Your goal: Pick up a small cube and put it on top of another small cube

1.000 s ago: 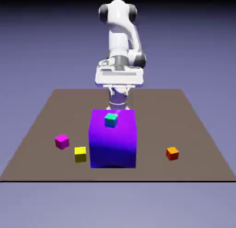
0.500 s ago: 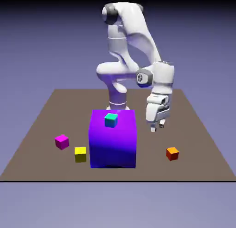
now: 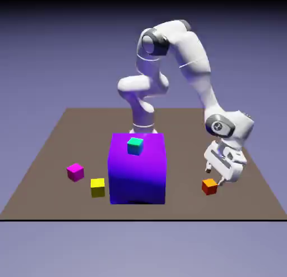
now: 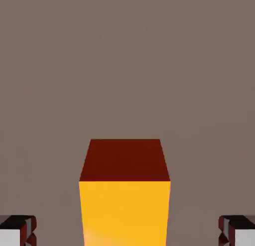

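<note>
right now my pincer (image 3: 214, 176) hangs just above the small orange cube (image 3: 209, 186), which sits on the counter (image 3: 56, 152) toward its near right corner as the exterior view shows it, well apart from everything else. in the hand view the cube (image 4: 124, 195) fills the space between my two fingertips (image 4: 17, 230), which stand wide apart at either side with clear gaps, so the pincer is spread and clamped on nothing. i judge the cube to be rigid, light and hard-edged, with flat smooth faces; it should not squash or deform, but a smooth face could slip if i catch it near a corner or grip it off-square. i would take it by two opposite side faces, around mid-height, with the fingers parallel to those faces. from the hand view the cube looks squarely lined up with me, so i would drop straight down before closing. the small magenta cube (image 3: 75, 171), my target, rests near the counter's left edge, beside the yellow cube (image 3: 97, 187); the big purple block (image 3: 137, 169) with a teal cube (image 3: 134, 145) on top stands between, so i would need to carry high over it.
</note>
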